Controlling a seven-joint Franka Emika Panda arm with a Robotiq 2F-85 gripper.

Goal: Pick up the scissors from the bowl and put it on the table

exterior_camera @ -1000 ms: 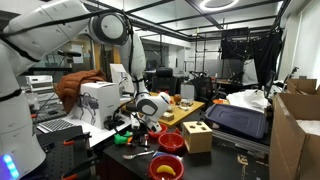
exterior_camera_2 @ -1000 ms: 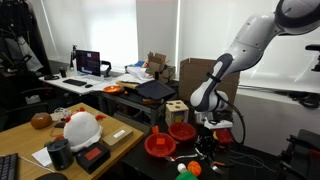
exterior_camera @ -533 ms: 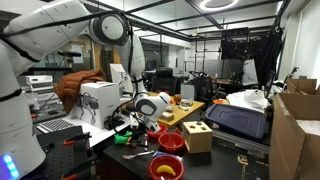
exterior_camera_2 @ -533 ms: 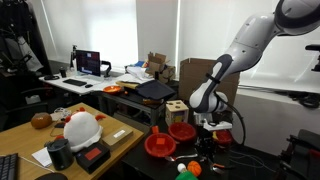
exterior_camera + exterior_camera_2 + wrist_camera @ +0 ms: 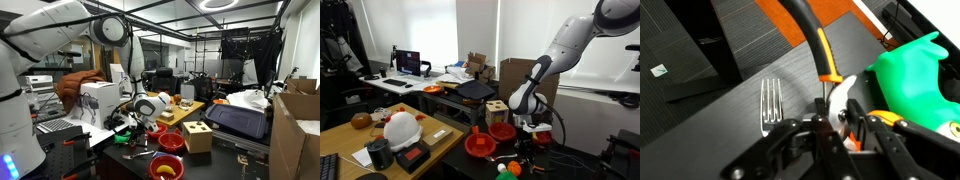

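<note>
Gripper: the Robotiq gripper (image 5: 835, 118) was clamped tight on the orange-and-black-handled scissors (image 5: 818, 50), over the flat black table (image 5: 710, 125).
Fork: a silver metal fork (image 5: 770, 105) lay flat, seemingly near the table's edge.

Wide windows (image 5: 420, 35) behind pale blinds fill the far wall in an exterior view. Under them a long desk (image 5: 380, 86) carries a lit monitor (image 5: 408, 63), and a light wooden worktop (image 5: 335, 140) stands nearer. In an exterior view, a ring-shaped ceiling light (image 5: 222, 5) glows above black metal framing (image 5: 235, 45), cardboard boxes (image 5: 298, 130) and what may be a glass partition (image 5: 160, 50).
</note>
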